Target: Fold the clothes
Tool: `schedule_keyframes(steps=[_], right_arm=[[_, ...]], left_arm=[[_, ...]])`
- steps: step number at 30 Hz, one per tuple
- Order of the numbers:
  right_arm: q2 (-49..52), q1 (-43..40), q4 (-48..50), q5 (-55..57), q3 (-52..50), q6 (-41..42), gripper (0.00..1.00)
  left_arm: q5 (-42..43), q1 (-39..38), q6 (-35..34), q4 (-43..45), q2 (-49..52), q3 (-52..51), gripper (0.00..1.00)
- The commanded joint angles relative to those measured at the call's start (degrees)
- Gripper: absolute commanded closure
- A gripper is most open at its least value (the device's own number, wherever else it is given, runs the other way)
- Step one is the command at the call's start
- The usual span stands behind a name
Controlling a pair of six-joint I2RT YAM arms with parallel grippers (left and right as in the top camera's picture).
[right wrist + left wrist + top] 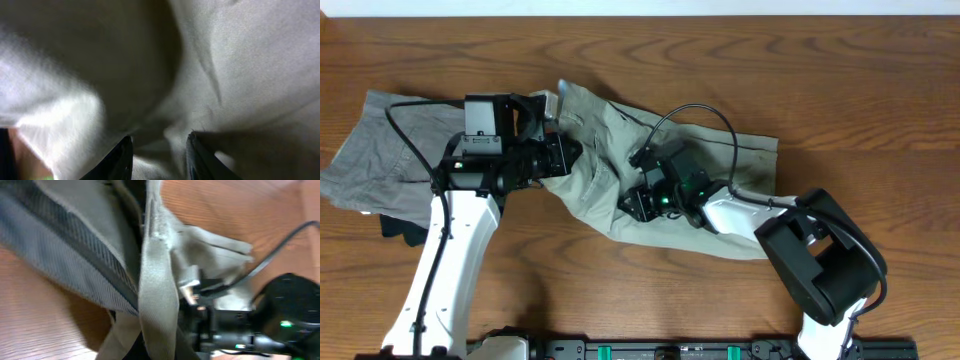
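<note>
Khaki shorts (720,160) lie crumpled mid-desk. Right gripper (160,150) is on their near-middle, fingers (122,157) opening over a cloth ridge, tips cut off. Left gripper (565,150) sits farther back at the waistband, shut on the raised fabric. Grey shorts (390,150) are at the left edge, partly behind the arm.

Khaki-green shorts (595,175) sprawled across the middle of the tabletop, running on a slant from the far-left end down toward the near-right. They're rumpled, not flat: creases everywhere, near edge curling in a long arc. Right-hand leg lies smoother, its stitched hem facing the right edge. Far-left end is raised off the wood, pale blue lining showing. Up close in the left wrist view, a khaki band of the shorts (157,295) hangs upright beside grey-blue ribbed lining. Right wrist view: the shorts (235,75) fill the frame, softly folded
</note>
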Motion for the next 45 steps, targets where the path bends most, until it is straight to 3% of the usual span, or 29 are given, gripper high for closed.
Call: schedule_keyframes(steps=[1,19,26,30,35,40,45], right_arm=[[2.32,1.51,0.94,1.2,-0.2,2.67,0.66],[2.08,4.42,8.11,2.93,-0.02,6.25,0.66],[-6.27,-8.35,-3.3,2.67,-0.02,0.22,0.64],[-14.49,-19.82,-14.95,3.26,0.0,-6.82,0.64],[-17.59,-30.45,-28.22,8.98,-0.04,-10.45,0.66],[-14.71,-34.88,-33.14,9.81,-0.28,-14.43,0.67],[-10.84,-35.06,-31.34,11.08,-0.28,-14.99,0.67]], left_arm=[[3.69,-0.76,-2.01,1.18,-3.3,2.08,0.94],[3.69,-0.76,-2.01,2.47,-6.69,2.08,0.94],[3.06,-0.74,-1.92,1.73,-7.91,2.08,0.94],[1.75,-0.83,-1.97,1.95,-8.2,2.43,0.94],[1.75,-2.84,-1.97,3.48,-8.17,2.45,0.94],[0.0,-7.5,-1.99,5.97,-8.04,2.45,0.94],[-4.37,-12.79,-1.97,5.99,-7.45,2.45,0.94]])
